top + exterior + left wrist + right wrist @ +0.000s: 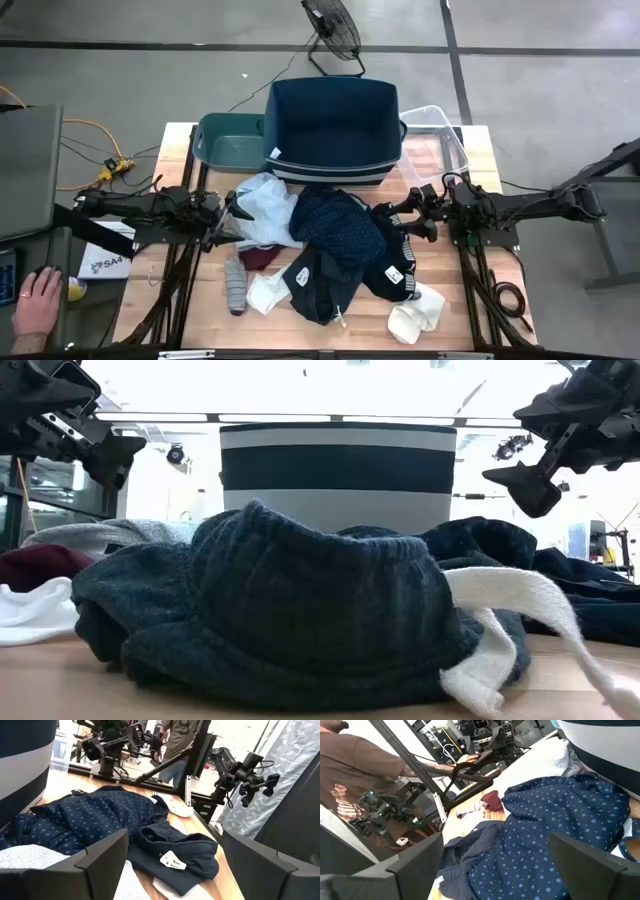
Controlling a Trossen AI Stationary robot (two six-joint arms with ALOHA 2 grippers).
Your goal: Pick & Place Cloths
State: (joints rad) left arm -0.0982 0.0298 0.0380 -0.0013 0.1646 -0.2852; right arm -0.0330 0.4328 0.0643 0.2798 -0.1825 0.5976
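A pile of cloths lies mid-table: a navy dotted garment [338, 228] on top, a pale blue-white one [265, 205] to its left, a maroon piece [258, 258], black garments with white tags [392, 272], white socks [417, 315] and a grey sock [235, 285]. My left gripper [238, 213] hovers open at the pile's left side, above the pale cloth. My right gripper [400, 218] hovers open at the pile's right side. In the left wrist view the dotted garment [95, 815] and a tagged black garment [175, 855] lie ahead of the fingers. In the right wrist view the dotted garment [555, 830] fills the space ahead.
A navy bin with a striped rim [333, 128] stands at the table's far side, a teal bin [228, 140] to its left and a clear bin [440, 135] to its right. A person's hand [38, 300] rests off the table's left. A floor fan [333, 30] stands beyond.
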